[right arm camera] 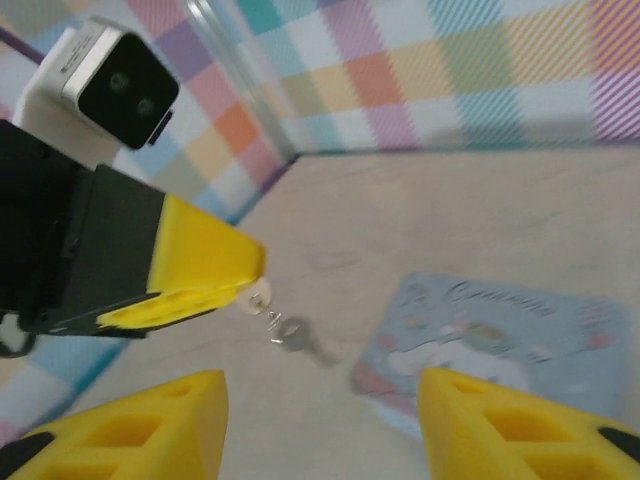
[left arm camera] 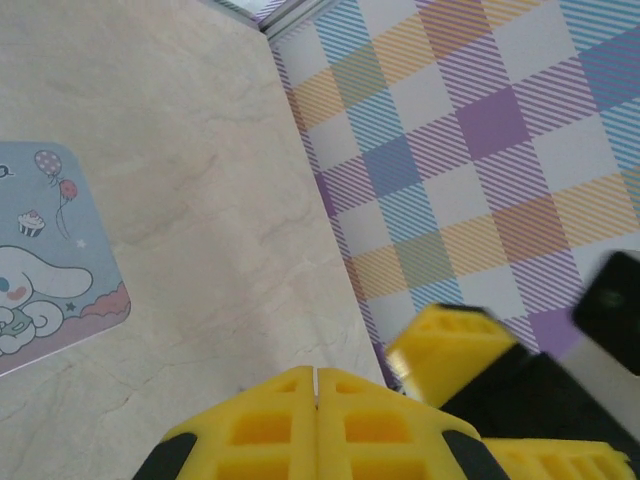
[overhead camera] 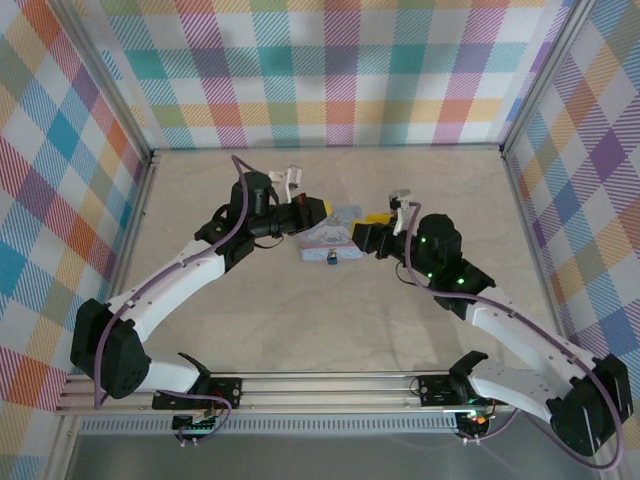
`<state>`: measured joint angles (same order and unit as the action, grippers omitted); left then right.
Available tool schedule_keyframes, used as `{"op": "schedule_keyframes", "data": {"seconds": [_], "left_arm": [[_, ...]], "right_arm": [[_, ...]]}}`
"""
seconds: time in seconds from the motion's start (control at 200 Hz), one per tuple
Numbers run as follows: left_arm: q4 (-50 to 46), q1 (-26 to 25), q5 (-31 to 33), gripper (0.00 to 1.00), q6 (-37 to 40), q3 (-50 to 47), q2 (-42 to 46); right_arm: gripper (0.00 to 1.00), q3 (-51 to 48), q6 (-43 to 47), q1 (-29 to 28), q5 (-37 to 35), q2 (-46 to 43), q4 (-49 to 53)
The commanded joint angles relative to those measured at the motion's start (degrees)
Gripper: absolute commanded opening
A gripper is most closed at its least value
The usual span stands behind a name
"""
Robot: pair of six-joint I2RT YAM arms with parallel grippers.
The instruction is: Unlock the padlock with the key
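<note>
Both arms bent inward, their grippers facing each other closely. The left gripper (left arm camera: 316, 376) pinched the key (right arm camera: 298, 342) by its ring, and the right gripper (right arm camera: 320, 425) gaped wide.

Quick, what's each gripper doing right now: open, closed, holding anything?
Left gripper: closed on the key, which dangles from its tips by a small ring.
Right gripper: open, holding nothing.

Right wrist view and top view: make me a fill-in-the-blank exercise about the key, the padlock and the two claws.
The claw holding the dangling key belongs to the ___ arm. The right claw has its fingers ___. The padlock hangs on the box, gripped by ___ claw. Missing words: left, open, neither.
</note>
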<state>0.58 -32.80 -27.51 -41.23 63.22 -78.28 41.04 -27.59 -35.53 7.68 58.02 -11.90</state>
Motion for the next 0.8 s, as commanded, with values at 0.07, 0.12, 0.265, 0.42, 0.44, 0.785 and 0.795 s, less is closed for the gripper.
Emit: {"op": "schedule_keyframes", "data": {"seconds": [0.07, 0.12, 0.265, 0.42, 0.44, 0.785, 0.795], "left_arm": [[10.0, -1.0, -1.1, 0.00, -1.2, -3.6, 2.7], [11.3, -1.3, -1.5, 0.00, -2.2, -4.1, 2.6], [14.2, -2.2, -3.0, 0.00, -4.3, -4.7, 2.0], [15.1, -3.3, -3.5, 0.00, -4.8, -4.8, 2.0], [15.3, -3.3, -3.4, 0.00, -4.8, -4.9, 2.1], [16.3, -3.8, -3.9, 0.00, -5.8, -5.3, 2.5], [16.4, -3.8, -4.0, 0.00, -5.9, -5.4, 2.5]], "right_arm": [[0.54, -7.3, -24.2, 1.3, 13.1, 3.9, -30.8], [0.56, -8.5, -26.7, 1.7, 13.1, 4.8, -34.7], [0.60, -9.9, -33.2, 2.8, 14.3, 8.7, -43.1], [0.57, -10.0, -36.9, 3.4, 14.9, 11.5, -49.4], [0.55, -9.8, -37.0, 3.4, 15.1, 11.7, -49.3], [0.38, -9.4, -37.3, 3.4, 16.1, 12.8, -50.4], [0.38, -9.4, -37.4, 3.4, 16.1, 12.8, -50.5]]}}
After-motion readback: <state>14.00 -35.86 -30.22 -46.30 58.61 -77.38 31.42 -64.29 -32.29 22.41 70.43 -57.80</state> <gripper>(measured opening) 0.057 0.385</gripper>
